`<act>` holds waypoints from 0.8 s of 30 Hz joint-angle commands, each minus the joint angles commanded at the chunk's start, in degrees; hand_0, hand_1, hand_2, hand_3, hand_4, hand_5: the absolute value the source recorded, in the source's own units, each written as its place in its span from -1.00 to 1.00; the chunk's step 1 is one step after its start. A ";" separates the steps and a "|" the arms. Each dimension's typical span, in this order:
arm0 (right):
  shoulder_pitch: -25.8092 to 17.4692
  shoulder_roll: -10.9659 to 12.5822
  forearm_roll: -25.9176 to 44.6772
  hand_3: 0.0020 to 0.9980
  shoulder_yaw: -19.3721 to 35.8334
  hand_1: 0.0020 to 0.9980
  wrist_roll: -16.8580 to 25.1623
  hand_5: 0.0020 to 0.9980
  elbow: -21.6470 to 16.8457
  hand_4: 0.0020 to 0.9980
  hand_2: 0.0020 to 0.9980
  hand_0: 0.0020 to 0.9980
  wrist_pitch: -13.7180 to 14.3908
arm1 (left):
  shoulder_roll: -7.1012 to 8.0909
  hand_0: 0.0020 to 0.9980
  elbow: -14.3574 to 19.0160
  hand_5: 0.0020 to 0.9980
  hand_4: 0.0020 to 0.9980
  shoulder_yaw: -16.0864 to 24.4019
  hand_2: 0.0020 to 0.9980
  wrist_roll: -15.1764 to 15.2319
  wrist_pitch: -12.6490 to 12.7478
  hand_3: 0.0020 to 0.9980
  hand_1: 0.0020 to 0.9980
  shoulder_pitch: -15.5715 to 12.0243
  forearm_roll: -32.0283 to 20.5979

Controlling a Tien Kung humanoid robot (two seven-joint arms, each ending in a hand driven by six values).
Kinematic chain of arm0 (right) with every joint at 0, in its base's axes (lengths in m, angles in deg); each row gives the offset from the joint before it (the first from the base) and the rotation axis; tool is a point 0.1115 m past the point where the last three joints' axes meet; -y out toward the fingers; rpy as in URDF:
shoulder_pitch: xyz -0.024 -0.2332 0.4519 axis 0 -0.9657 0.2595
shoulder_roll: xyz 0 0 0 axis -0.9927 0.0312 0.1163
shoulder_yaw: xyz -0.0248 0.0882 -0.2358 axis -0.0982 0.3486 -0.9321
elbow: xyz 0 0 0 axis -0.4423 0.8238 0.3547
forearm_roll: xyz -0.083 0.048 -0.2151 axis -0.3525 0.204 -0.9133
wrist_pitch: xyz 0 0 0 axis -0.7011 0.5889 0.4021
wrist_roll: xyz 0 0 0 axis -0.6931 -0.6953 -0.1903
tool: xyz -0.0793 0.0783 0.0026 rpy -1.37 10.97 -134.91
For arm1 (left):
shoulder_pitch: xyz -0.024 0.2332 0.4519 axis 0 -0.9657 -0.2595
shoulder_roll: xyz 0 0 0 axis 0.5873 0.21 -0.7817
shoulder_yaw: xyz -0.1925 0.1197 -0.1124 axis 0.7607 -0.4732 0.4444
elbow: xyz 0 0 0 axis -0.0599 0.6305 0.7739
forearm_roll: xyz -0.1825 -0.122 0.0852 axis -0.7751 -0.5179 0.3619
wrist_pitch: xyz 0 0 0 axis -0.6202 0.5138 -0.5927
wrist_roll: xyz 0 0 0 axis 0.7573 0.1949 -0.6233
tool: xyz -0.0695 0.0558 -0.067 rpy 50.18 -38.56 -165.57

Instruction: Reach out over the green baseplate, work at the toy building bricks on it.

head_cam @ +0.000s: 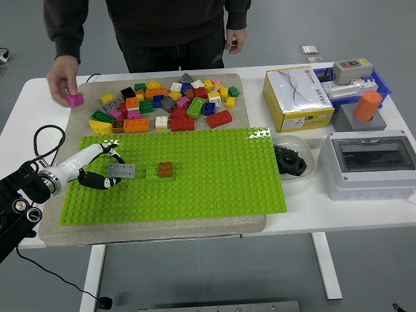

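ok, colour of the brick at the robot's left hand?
Grey brick, on the green baseplate by the left hand; head view.

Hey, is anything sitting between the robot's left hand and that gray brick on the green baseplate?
Nothing visible. The left hand is right at the gray brick, fingers beside its left end. The brown brick lies on the brick's far side, further right along the green baseplate.

You get bright, even overhead light with only soft, short shadows under the bricks. Glare shows on the green baseplate [195, 169] at its far right corner. Focus is sharp throughout.
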 joint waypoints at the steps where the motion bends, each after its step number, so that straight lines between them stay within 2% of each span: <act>1: -0.03 0.02 0.00 0.37 -0.02 0.17 0.00 0.53 0.00 0.51 0.40 0.42 0.00 | 0.08 1.00 0.16 -1.00 0.42 -0.07 1.00 -0.03 -0.09 -0.07 1.00 -0.04 -0.02; 12: -0.34 0.00 -0.20 0.36 -0.21 0.17 0.00 0.53 0.00 0.52 0.40 0.42 -0.05 | 0.05 1.00 0.71 -1.00 0.41 -0.19 1.00 -0.07 -0.30 -0.07 1.00 -0.32 -0.08; 24: -0.21 0.07 -0.14 0.36 0.11 0.17 0.08 0.52 0.00 0.52 0.40 0.42 -0.07 | -1.93 1.00 -1.18 -1.00 0.40 -0.15 1.00 -0.14 -0.64 -0.07 1.00 0.52 -0.78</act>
